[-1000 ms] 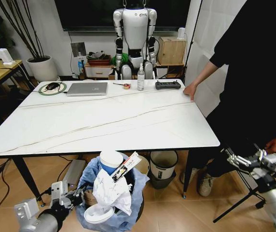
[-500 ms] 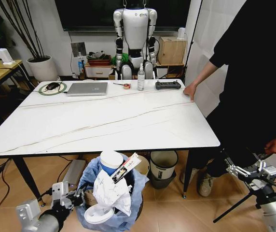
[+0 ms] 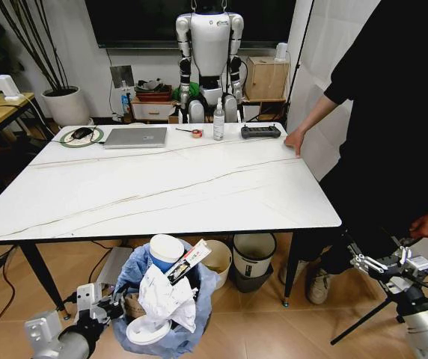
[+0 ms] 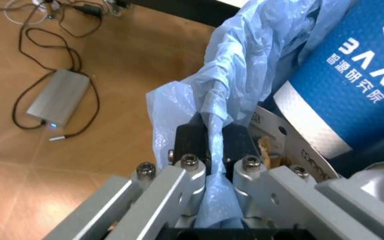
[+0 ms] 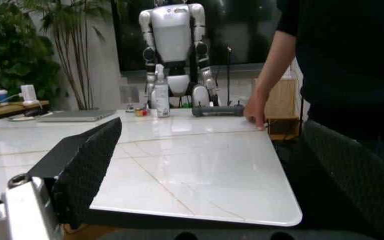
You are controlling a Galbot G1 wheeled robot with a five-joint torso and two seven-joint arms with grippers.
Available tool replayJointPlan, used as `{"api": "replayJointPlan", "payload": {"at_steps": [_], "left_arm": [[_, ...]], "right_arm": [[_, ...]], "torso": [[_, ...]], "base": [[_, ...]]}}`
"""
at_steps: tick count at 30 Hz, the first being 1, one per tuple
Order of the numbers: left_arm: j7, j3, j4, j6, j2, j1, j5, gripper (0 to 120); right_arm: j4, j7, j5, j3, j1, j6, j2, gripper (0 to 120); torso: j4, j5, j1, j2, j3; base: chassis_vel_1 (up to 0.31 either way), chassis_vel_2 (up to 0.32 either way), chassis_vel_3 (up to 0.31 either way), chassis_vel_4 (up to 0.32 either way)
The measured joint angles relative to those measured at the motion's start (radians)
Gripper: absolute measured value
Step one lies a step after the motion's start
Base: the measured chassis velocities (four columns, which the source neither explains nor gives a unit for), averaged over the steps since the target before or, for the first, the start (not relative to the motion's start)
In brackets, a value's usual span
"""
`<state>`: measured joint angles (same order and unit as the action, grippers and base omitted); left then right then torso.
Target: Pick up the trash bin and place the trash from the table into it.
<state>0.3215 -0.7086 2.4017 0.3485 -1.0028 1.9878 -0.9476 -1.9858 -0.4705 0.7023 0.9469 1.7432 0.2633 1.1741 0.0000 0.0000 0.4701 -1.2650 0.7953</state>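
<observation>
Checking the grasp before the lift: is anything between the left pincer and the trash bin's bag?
Nothing visible. The left pincer is shut directly on a fold of the trash bin's light-blue bag, beside the blue paper cup.

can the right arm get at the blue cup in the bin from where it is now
Probably not directly. The right gripper hangs open, low beyond the table's right corner, while the blue cup stands in the trash bin, beside the left gripper, with a table leg between.

Blue-bagged trash bin [image 3: 161,333] on floor below white table [image 3: 161,187], heaped with trash [image 3: 165,295]
</observation>
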Motion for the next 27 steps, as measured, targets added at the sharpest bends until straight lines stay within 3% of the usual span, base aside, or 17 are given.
{"api": "replayJointPlan", "payload": {"at_steps": [27], "left_arm": [[0.004, 0.010, -0.018, -0.030, -0.004, -0.018, 0.011, 0]], "right_arm": [[0.000, 0.001, 0.001, -0.001, -0.001, -0.001, -0.001, 100]], "torso": [[0.0000, 0.0001, 0.000, 0.000, 0.000]], "base": [[0.000, 0.000, 0.000, 0.000]]}}
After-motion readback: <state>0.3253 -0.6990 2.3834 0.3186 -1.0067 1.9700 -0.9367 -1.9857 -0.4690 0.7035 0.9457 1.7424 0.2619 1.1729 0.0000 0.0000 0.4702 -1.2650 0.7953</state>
